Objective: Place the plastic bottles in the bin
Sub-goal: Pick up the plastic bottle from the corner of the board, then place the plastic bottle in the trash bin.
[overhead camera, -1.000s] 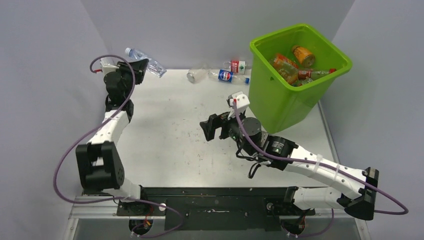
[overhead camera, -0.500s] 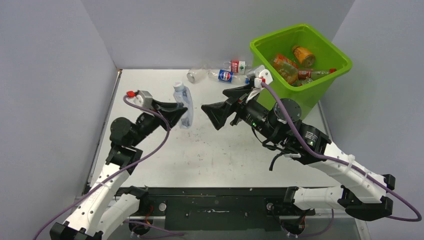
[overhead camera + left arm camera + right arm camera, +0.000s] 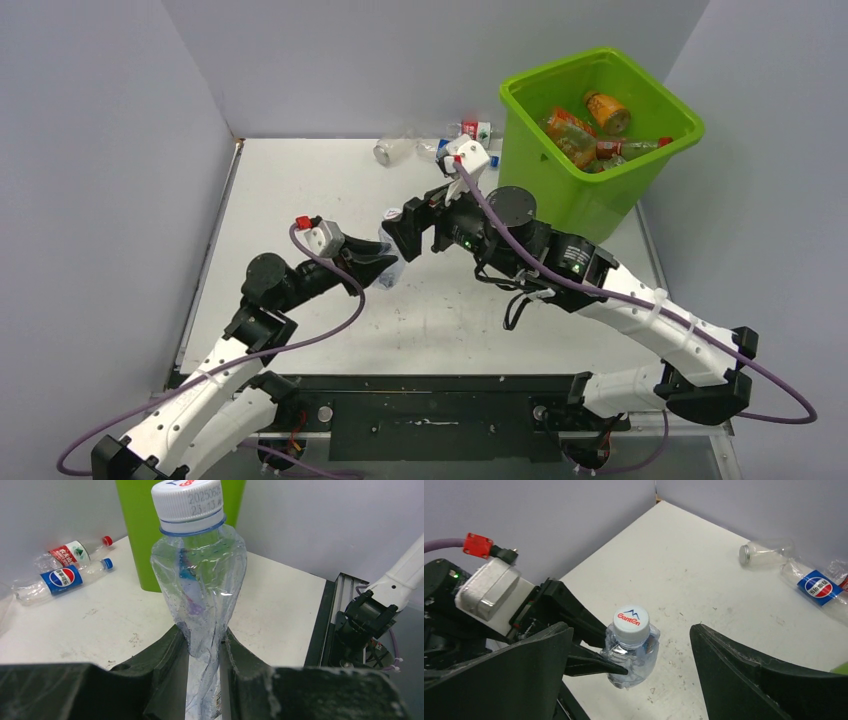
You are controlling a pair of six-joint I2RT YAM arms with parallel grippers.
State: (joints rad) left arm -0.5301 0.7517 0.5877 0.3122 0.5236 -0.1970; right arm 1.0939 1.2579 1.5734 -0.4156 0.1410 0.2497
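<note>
Your left gripper (image 3: 205,652) is clenched on the middle of a crumpled clear bottle (image 3: 200,580). It squeezes the thin plastic flat between its fingers and holds the bottle upright, white cap on top, over the middle of the table (image 3: 300,200). Gripping at the middle leaves the neck and shoulder free, which reads as an offer to the other arm. Your right gripper (image 3: 631,627) hangs around the cap with its jaws spread wide, one on each side and neither touching, so it grasps nothing yet.

A handover makes sense here: the bin (image 3: 560,200) stands at the table's far right corner, close to the right arm and well apart from the left arm's base. Some orange bottles (image 3: 570,130) already lie inside it. Along the far edge, just left of the bin, a Pepsi bottle (image 3: 62,577), a red-labelled bottle (image 3: 70,554) and a clear capped bottle (image 3: 764,554) wait on their sides.

Close the right jaws on the neck before the left lets go — the crushed body looks likely to twist.
</note>
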